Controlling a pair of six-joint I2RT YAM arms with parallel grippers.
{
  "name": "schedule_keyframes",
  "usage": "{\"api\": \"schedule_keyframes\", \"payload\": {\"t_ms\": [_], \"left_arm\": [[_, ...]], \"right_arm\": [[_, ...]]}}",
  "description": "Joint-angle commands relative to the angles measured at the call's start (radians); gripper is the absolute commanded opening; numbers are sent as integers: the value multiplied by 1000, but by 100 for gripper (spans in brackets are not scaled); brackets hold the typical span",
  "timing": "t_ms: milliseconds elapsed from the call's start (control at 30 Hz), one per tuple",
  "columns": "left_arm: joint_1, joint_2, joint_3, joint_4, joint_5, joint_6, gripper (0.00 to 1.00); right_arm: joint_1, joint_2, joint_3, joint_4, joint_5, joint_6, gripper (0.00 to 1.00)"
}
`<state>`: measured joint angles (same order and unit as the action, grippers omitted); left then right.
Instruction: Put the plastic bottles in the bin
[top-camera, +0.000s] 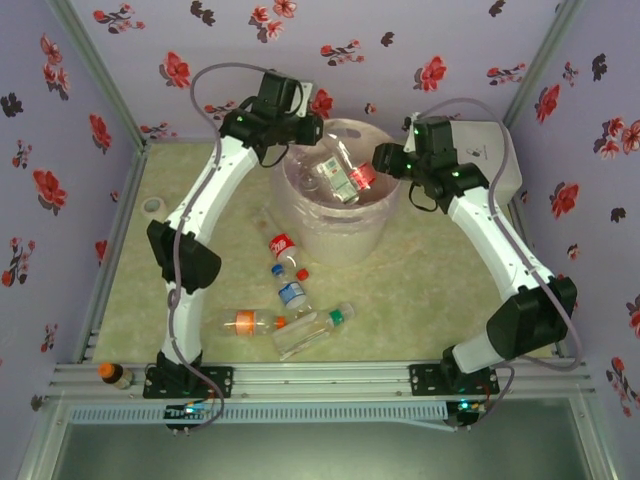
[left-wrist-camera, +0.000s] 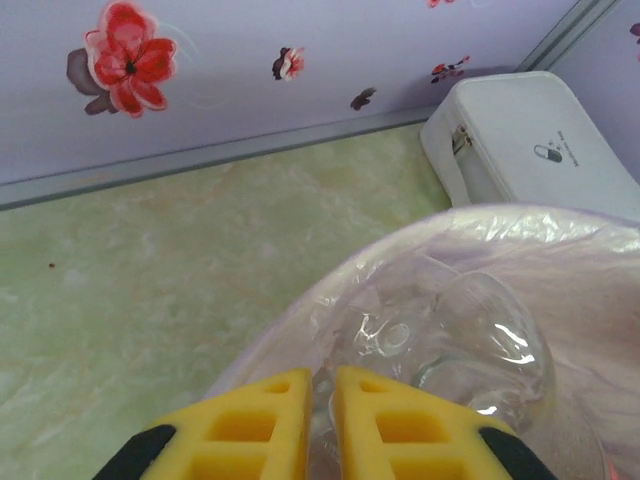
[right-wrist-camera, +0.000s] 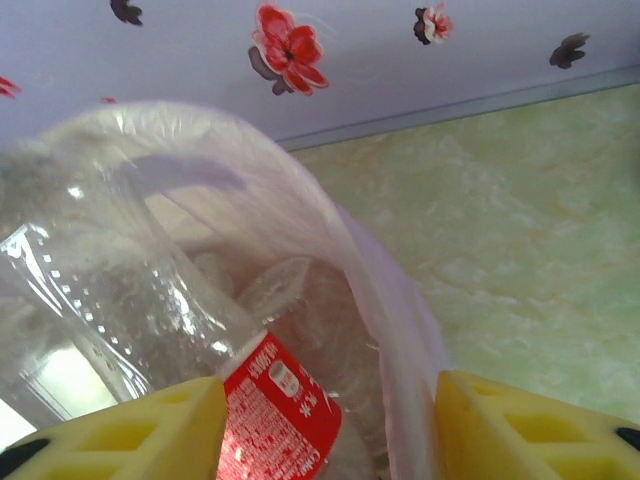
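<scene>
Marbled green tabletop (top-camera: 420, 290): right gripper (right-wrist-camera: 330, 395) spread above pale bag-lined bin (right-wrist-camera: 395, 310); red-labelled clear plastic bottle (right-wrist-camera: 275, 415) lay between fingers (right-wrist-camera: 160, 420), axis leftward.

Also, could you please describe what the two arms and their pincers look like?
Both the left arm and right arm have white links joined by black housings with green lights, and a grey cable loops along each. The left pincer and right pincer are yellow, with square recesses and black bases.
</scene>
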<state>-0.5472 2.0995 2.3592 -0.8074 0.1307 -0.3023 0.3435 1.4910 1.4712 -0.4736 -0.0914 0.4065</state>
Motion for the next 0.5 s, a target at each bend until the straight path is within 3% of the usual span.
{"api": "schedule_keyframes", "payload": {"t_ms": [0,100,200,467], "left_arm": [[-25,-23,-112,-135,21,32,15],[-23,-23,-81,-151,-8,35,18],[-24,-35,-19,-146,-5,37,39],[-24,-75,193,-171,-3,62,71]], "right_arm": [[2,34,-21,51,-48,49,57],[2,30,-14,65,-38,60,56],[2,16,1,79,-20,58,59],[0,22,92,34,10,21,68]]}}
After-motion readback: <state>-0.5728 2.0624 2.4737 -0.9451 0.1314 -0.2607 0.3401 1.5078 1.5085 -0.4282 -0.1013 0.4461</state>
